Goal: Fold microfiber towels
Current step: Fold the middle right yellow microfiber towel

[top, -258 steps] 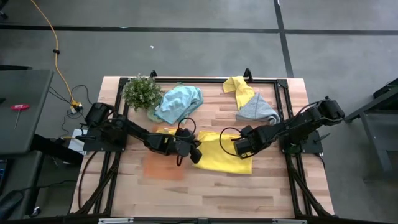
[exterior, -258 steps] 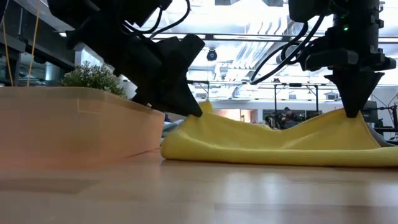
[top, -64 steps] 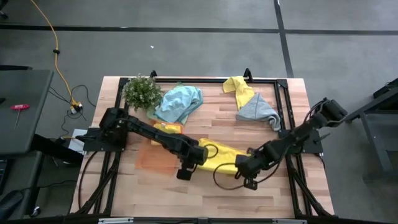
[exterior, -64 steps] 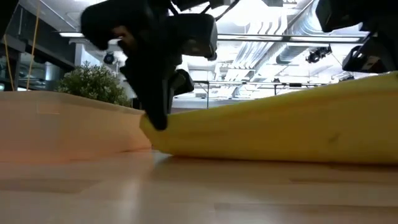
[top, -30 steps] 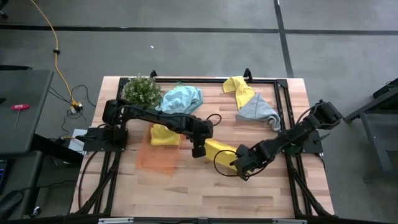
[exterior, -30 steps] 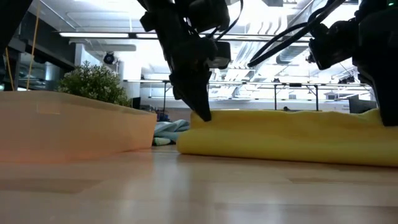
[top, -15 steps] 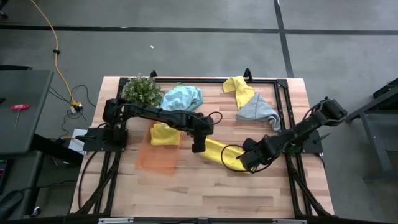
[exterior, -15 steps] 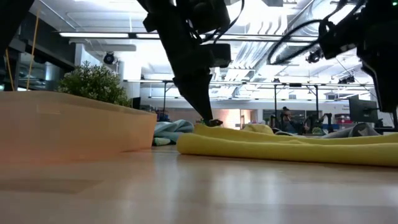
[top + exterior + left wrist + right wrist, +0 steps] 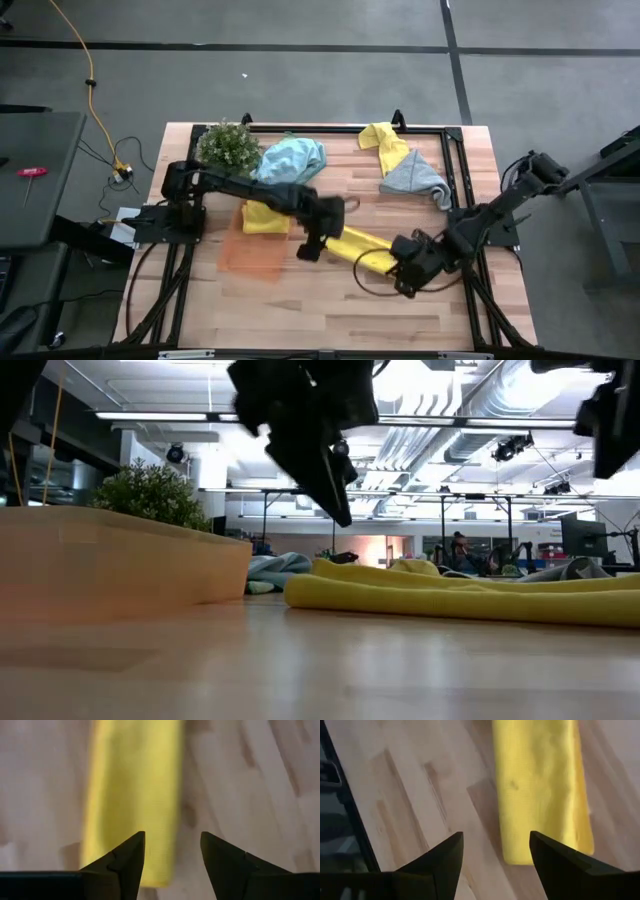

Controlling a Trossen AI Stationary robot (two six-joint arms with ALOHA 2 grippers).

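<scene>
A bright yellow microfiber towel [image 9: 362, 249] lies on the table as a long narrow folded strip, also seen in the low view [image 9: 460, 600]. My left gripper [image 9: 306, 250] hangs open just above and beside its left end [image 9: 132, 805]. My right gripper [image 9: 405, 277] hangs open above the table beside its right end [image 9: 542, 785]. Neither touches it. A second folded yellow towel [image 9: 262, 215] rests on the orange tray [image 9: 250, 258]. A light blue towel [image 9: 290, 162], a crumpled yellow one [image 9: 385, 142] and a grey one [image 9: 412, 175] lie along the far side.
A small bushy plant [image 9: 228, 146] stands at the far left corner. The orange tray's wall [image 9: 120, 560] fills the left of the low view. Bare wood stretches along the near edge [image 9: 330, 315]. Black frame rails run along the table's sides [image 9: 470, 290].
Both grippers have opened, let go of the yellow towel and risen from it, each rolling at the wrist. The right one has drawn back toward the table's near edge. The towel's held-up edge has dropped, and it now lies flat as a low strip.
</scene>
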